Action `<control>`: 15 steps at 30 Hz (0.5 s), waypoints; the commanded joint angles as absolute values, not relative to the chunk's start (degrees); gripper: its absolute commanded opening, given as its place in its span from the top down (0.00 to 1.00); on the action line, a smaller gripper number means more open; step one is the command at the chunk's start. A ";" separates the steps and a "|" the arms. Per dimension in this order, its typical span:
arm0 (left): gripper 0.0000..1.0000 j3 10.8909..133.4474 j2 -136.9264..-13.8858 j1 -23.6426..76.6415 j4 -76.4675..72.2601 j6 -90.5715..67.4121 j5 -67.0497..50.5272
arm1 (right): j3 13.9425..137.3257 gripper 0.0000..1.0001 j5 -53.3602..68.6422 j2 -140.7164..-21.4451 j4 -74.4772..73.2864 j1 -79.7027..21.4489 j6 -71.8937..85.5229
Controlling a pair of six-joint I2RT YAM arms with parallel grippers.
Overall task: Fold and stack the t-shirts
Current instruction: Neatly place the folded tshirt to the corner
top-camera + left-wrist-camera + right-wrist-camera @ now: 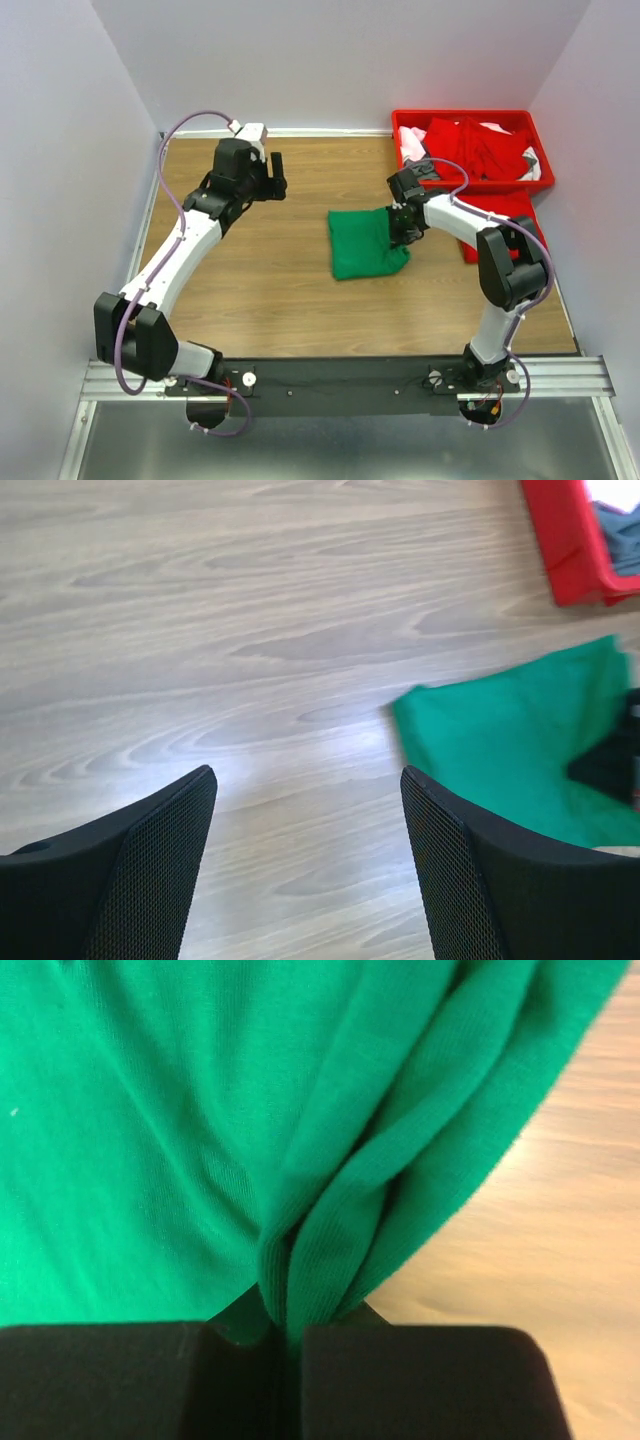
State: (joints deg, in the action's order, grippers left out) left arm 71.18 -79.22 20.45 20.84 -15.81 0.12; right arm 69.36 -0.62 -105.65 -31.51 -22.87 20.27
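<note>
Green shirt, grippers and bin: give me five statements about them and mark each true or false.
1. The right gripper is shut on the green shirt. True.
2. The left gripper holds the green shirt. False: it is open and empty, over bare table to the left of the shirt.
3. The bin stands at the table's far right corner. True.
4. The bin is empty. False: it holds red garments and some lighter ones.
5. A red cloth lies on the table outside the bin, on its near side. True.
</note>
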 commanded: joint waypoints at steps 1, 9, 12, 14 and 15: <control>0.17 63.91 -77.96 16.88 15.59 -16.61 -5.27 | 74.08 1.00 -20.70 -104.24 -45.87 -22.33 13.01; 0.16 57.93 -75.15 10.81 13.45 -15.56 -0.70 | 80.76 0.99 -30.58 -103.18 -55.00 -19.16 8.88; 0.16 58.44 -75.50 10.46 14.06 -14.59 -0.97 | 83.40 1.00 -32.78 -102.83 -57.48 -18.02 8.70; 0.16 58.62 -75.50 10.11 14.76 -14.50 -0.44 | 84.89 1.00 -33.13 -102.57 -58.53 -17.32 8.61; 0.16 58.45 -75.24 9.67 14.77 -14.41 1.82 | 86.21 1.00 -33.05 -102.13 -59.23 -16.97 8.61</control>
State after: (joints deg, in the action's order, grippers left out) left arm 58.08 -76.90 10.57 15.49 -15.59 -1.96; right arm 82.39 -27.73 -105.14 -53.87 -17.98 9.87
